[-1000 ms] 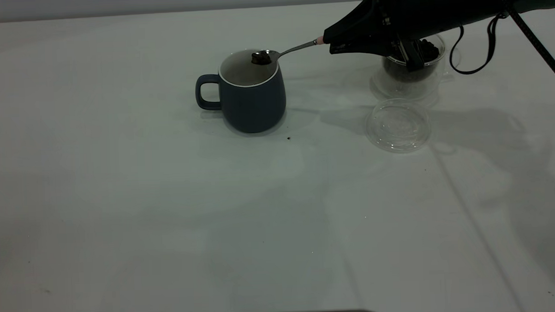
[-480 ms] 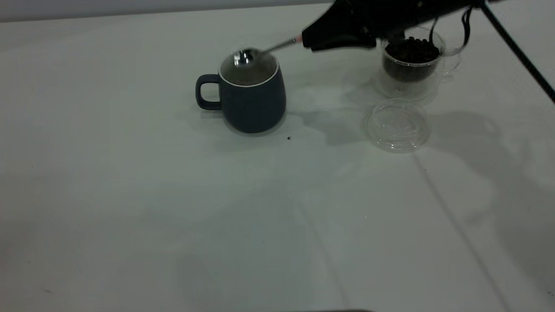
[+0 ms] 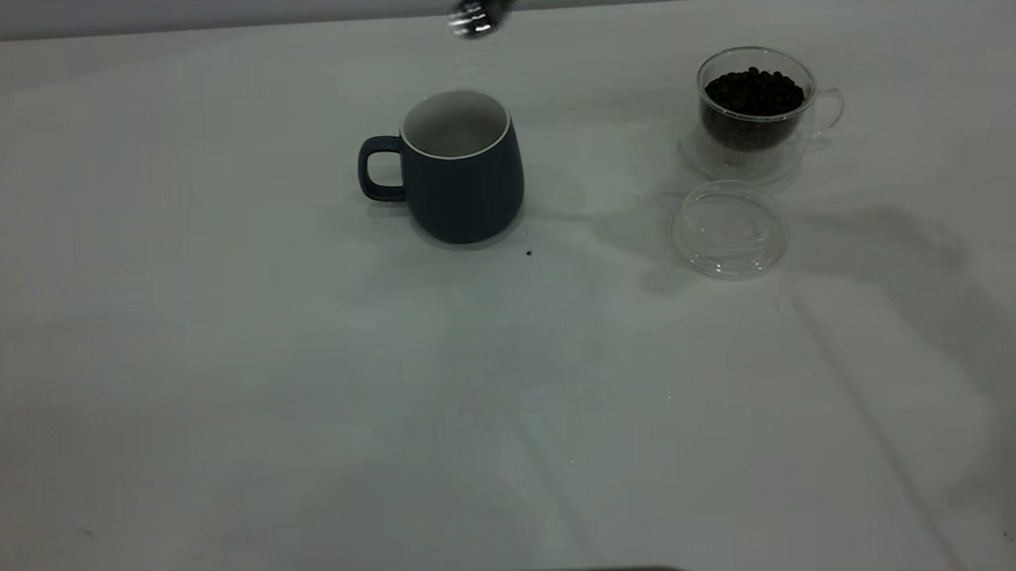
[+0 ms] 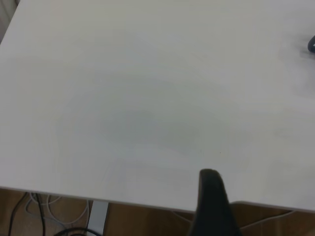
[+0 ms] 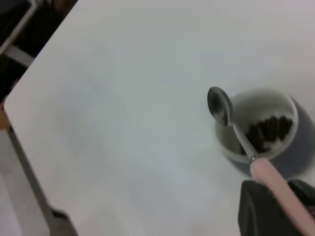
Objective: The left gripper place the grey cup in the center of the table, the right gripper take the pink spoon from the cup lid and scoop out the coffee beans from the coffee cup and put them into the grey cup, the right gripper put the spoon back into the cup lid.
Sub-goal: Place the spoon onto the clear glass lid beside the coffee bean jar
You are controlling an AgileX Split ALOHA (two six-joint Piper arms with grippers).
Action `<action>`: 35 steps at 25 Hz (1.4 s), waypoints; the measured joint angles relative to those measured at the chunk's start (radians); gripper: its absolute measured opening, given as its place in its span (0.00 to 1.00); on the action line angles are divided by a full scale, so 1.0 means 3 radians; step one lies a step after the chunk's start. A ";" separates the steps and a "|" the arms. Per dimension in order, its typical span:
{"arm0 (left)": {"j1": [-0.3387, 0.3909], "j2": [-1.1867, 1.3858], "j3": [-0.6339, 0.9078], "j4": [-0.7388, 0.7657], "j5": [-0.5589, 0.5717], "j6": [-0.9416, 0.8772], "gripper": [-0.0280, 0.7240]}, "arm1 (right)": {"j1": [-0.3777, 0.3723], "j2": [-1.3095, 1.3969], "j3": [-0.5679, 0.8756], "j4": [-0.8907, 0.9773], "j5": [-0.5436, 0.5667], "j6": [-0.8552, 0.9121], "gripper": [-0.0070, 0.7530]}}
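The grey cup [image 3: 462,173] stands upright on the table [image 3: 308,368], handle to the left. In the right wrist view it [image 5: 290,152] holds a few coffee beans [image 5: 268,130]. My right gripper [image 5: 281,196] is shut on the pink spoon's handle [image 5: 278,184]. The empty spoon bowl [image 5: 220,105] hangs high above the cup; in the exterior view only that bowl [image 3: 475,16] shows at the top edge. The coffee cup [image 3: 755,112], full of beans [image 3: 753,91], stands at the back right. The cup lid [image 3: 728,229] lies in front of it. My left gripper [image 4: 212,201] is parked over the table's edge.
A tiny dark speck [image 3: 529,253] lies just in front of the grey cup. The dark edge of the grey cup [image 4: 312,44] shows far off in the left wrist view. The table's edge and the floor beside it [image 5: 29,29] show in the right wrist view.
The spoon, loaded over the grey cup a second ago, has emptied into it. My right gripper has since risen up and back, leaving the exterior view except for the spoon bowl.
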 joint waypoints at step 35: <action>0.0000 0.0000 0.0000 0.0000 0.0000 0.0000 0.79 | -0.1314 0.1274 0.0652 0.0729 0.0040 -0.0041 0.14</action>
